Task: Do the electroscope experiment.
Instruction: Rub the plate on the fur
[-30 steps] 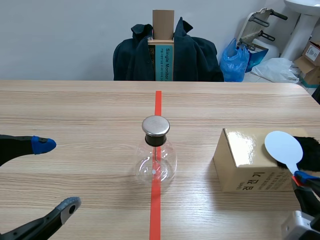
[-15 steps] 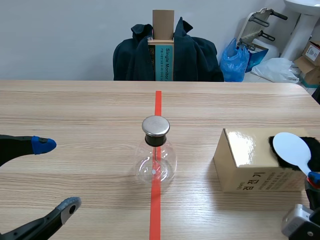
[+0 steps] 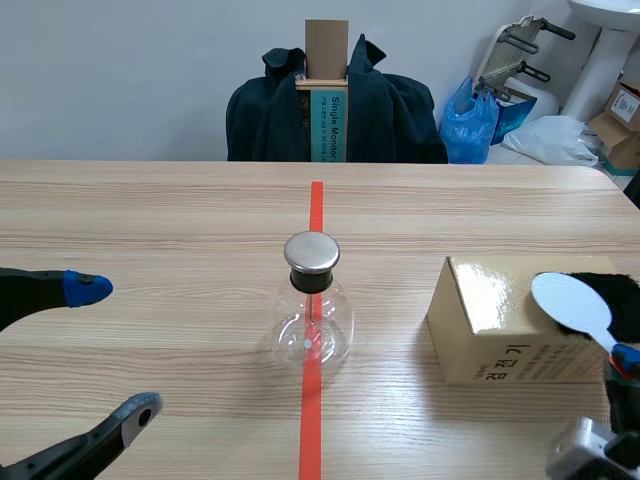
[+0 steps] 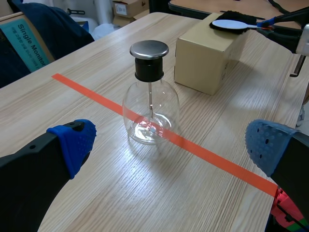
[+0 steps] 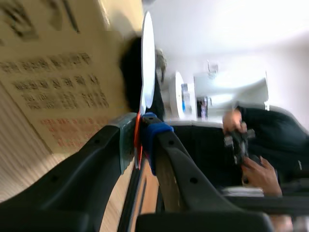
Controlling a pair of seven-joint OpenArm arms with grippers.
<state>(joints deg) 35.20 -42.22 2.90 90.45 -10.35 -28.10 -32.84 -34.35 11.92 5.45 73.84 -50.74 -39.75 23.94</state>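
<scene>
My right claw [image 3: 622, 362] is pinching the thin handle of the white paddle [image 3: 570, 298], whose disc lies over the black cloth [image 3: 618, 290] on top of the cardboard box [image 3: 490, 325]. The electroscope [image 3: 312, 300] stands on the red tape at the middle of the desk, to that claw's left, past the box, and the paddle's long axis slants that way. My left claw [image 3: 112, 350] is nearer the flask but spread wide and empty, so I judge the right one must carry the disc across to the metal cap [image 3: 312, 252].

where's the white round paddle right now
At the scene view's right: the white round paddle, held in the right gripper, lies over the black fuzzy cloth atop the tan cardboard box.
</scene>
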